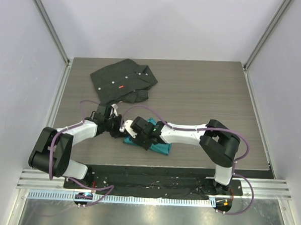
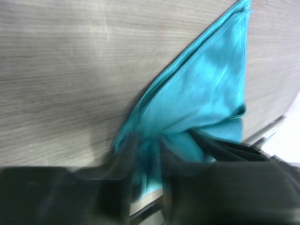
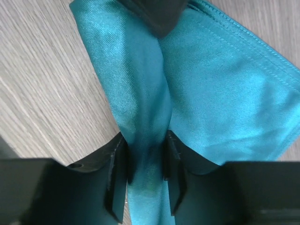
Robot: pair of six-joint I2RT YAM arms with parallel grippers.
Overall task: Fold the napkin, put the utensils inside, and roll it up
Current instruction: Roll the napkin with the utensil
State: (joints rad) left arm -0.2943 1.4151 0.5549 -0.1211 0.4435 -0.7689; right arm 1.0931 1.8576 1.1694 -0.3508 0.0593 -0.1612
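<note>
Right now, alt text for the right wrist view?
The right gripper pinches a raised ridge of the teal napkin between its black jaws. The rest of the cloth lies spread to the right on the wood-grain table.

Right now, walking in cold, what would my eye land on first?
The shiny teal napkin, near the front of the wooden table, is pinched into a ridge by the right gripper. Behind it, toward the far left, a crumpled black shirt lies on its own.

Napkin (image 1: 162,149): teal, satin-sheened cloth with stitched hems, folded and bunched, one ridge raised; lies mid-table (image 1: 202,90), towards the near edge.
</note>
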